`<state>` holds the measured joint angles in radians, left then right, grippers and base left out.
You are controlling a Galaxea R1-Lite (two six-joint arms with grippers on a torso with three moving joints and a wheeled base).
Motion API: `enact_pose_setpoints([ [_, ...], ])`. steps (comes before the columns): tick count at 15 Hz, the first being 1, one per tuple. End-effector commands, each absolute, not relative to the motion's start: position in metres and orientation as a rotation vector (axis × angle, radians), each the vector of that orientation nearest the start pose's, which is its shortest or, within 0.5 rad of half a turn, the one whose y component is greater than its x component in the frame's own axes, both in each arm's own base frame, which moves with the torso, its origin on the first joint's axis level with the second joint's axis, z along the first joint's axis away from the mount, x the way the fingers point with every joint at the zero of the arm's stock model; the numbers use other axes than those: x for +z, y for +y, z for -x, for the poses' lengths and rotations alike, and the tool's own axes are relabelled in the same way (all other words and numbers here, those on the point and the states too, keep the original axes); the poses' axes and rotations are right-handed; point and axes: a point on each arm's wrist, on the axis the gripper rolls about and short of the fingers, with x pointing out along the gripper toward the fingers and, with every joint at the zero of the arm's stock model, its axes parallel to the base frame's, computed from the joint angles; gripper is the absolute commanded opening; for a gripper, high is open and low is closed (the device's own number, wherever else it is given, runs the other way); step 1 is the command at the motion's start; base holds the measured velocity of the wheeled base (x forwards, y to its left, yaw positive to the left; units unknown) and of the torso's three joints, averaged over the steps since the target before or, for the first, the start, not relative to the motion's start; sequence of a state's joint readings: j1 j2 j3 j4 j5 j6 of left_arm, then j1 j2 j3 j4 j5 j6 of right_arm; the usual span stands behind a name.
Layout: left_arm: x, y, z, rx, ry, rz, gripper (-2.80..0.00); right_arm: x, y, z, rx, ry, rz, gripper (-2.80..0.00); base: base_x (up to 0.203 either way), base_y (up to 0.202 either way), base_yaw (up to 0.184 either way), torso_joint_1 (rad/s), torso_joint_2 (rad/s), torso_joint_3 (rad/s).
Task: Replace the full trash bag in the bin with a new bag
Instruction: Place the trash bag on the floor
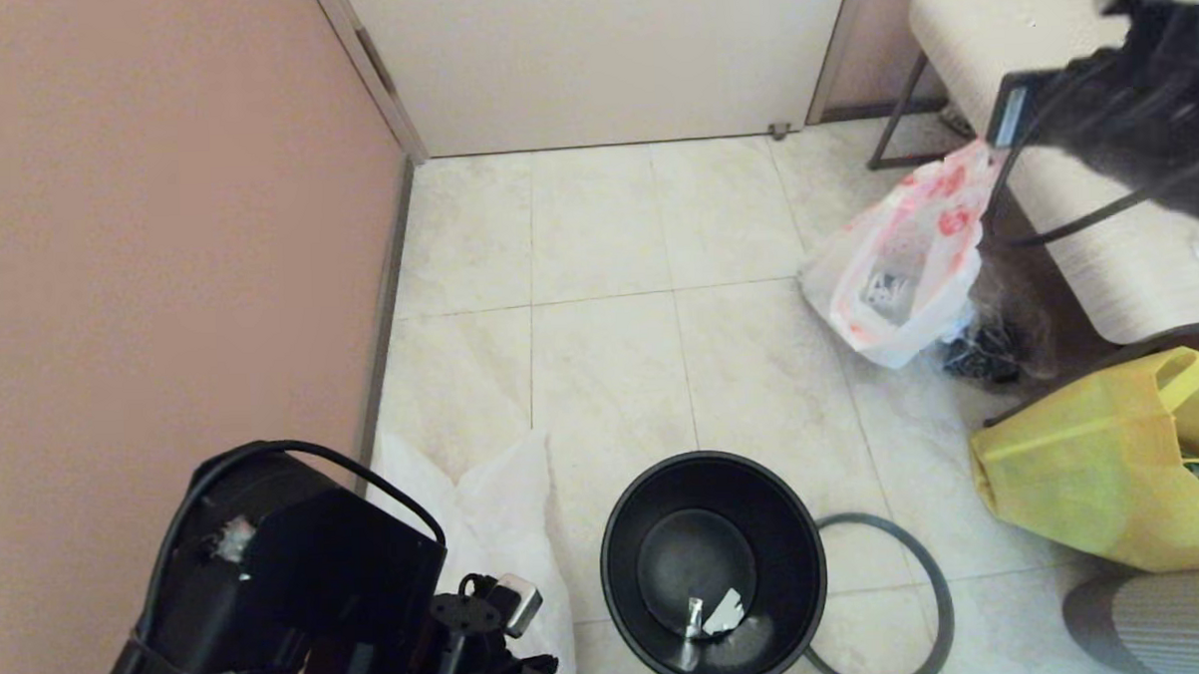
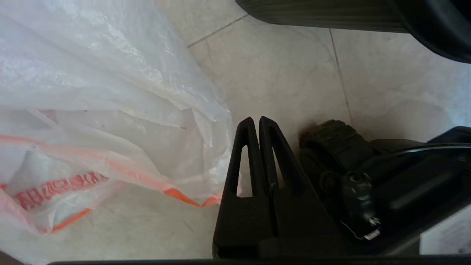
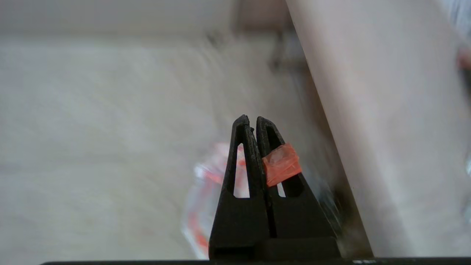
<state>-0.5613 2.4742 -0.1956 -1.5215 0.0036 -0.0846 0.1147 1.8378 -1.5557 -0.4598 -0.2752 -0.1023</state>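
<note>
The full trash bag, white with orange-red print and bottles showing through, hangs by its handle from my right gripper beside the bench. In the right wrist view that gripper is shut, with the orange handle strip wrapped over one finger and the bag below. The bin stands bagless with a few scraps inside. Its grey rim hoop lies on the floor against it. The limp new bag lies left of the bin. My left gripper is shut on nothing beside the new bag.
A yellow tote bag and a clear bag with dark contents sit on the right under the bench. A pink wall runs along the left and a door stands at the back. Open tiles lie between.
</note>
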Motion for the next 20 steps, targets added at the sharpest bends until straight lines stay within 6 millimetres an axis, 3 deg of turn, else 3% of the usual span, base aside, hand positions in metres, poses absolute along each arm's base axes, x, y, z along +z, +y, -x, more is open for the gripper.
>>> enact_pose_setpoints([
  [1,-0.071,-0.135,-0.217,-0.496,0.757,-0.141,-2.80,0.249,0.017,-0.431,-0.220,0.018,0.106,-2.80,0.000,0.000,0.000,0.000,0.00,0.000],
  [3,-0.072,-0.135,-0.218,-0.495,0.756,-0.146,-2.80,0.202,-0.005,-0.464,-0.267,0.091,0.125,-2.80,0.000,0.000,0.000,0.000,0.00,0.000],
  [5,-0.072,-0.135,-0.219,-0.497,0.753,-0.144,-2.80,0.180,-0.020,-0.479,-0.306,0.121,0.139,-2.80,0.000,0.000,0.000,0.000,0.00,0.000],
  [8,-0.072,-0.135,-0.219,-0.498,0.752,-0.146,-2.80,0.197,-0.011,-0.462,-0.333,0.127,0.168,-2.80,0.000,0.000,0.000,0.000,0.00,0.000],
  [13,-0.081,-0.135,-0.219,-0.511,0.763,-0.197,-2.80,0.257,0.027,-0.405,-0.245,0.167,0.135,-2.80,0.000,0.000,0.000,0.000,0.00,0.000],
  [17,-0.083,-0.135,-0.220,-0.508,0.765,-0.202,-2.80,0.238,0.036,-0.374,-0.317,0.599,0.151,-2.80,0.000,0.000,0.000,0.000,0.00,0.000],
  [20,-0.083,-0.133,-0.223,-0.499,0.758,-0.201,-2.80,0.220,0.040,-0.389,-0.416,0.710,0.044,-2.80,0.000,0.000,0.000,0.000,0.00,0.000],
])
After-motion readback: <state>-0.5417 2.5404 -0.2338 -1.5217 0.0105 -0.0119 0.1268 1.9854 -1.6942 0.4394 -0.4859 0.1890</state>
